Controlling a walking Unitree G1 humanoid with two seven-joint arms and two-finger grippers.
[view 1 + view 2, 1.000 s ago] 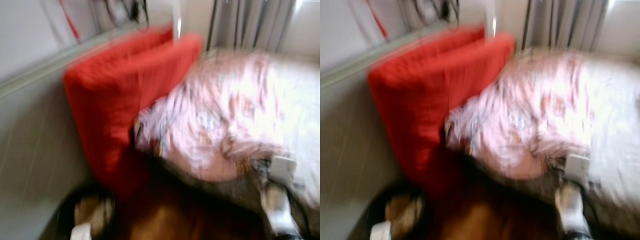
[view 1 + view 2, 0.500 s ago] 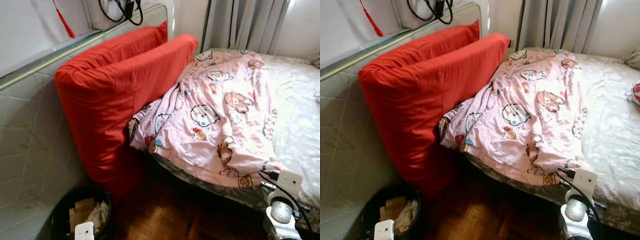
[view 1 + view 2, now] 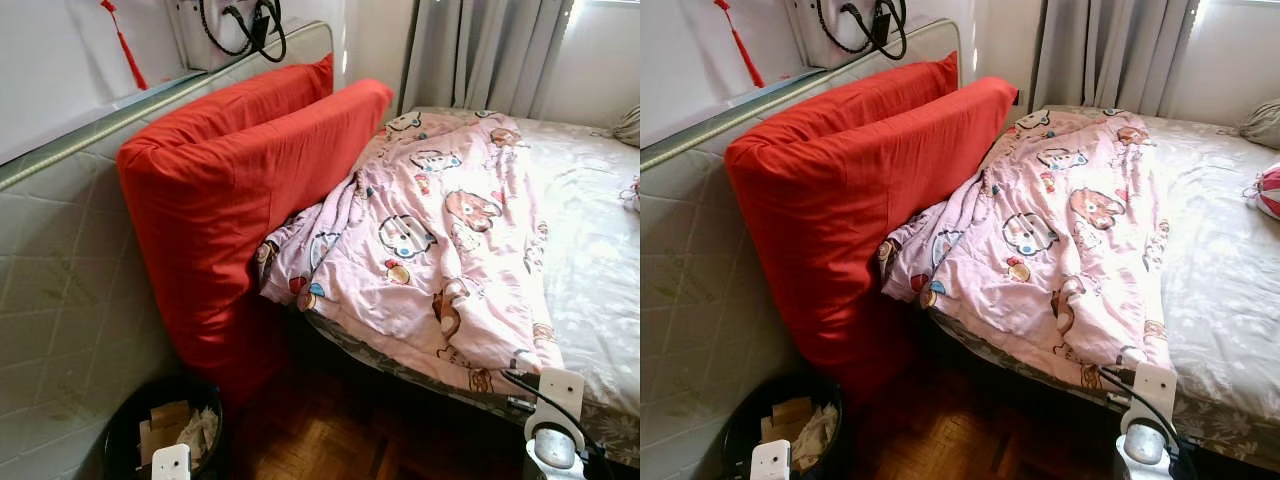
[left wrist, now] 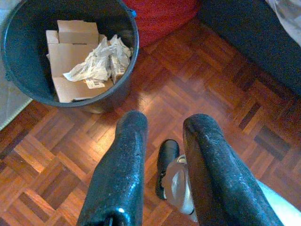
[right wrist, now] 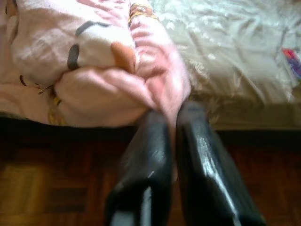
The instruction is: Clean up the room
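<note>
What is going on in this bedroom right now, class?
A humanoid robot stands at the side of a bed, facing a rumpled pink blanket that hangs over the mattress edge beside a big folded red cushion. Its right gripper is at the blanket's hanging edge, jaws nearly together with a fold of pink cloth at the tips. The left gripper hangs over the parquet floor, jaws apart and holding nothing, near a black bin of cardboard and paper.

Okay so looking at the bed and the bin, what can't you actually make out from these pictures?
- Bin contents: cardboard and crumpled paper on top hide anything beneath, left wrist view.
- Pink blanket: covers whatever lies under it on the bed.
- Red and white item: cut off by the picture edge, right eye view.
- Right gripper: blurred; whether it pinches the blanket is unclear.
</note>
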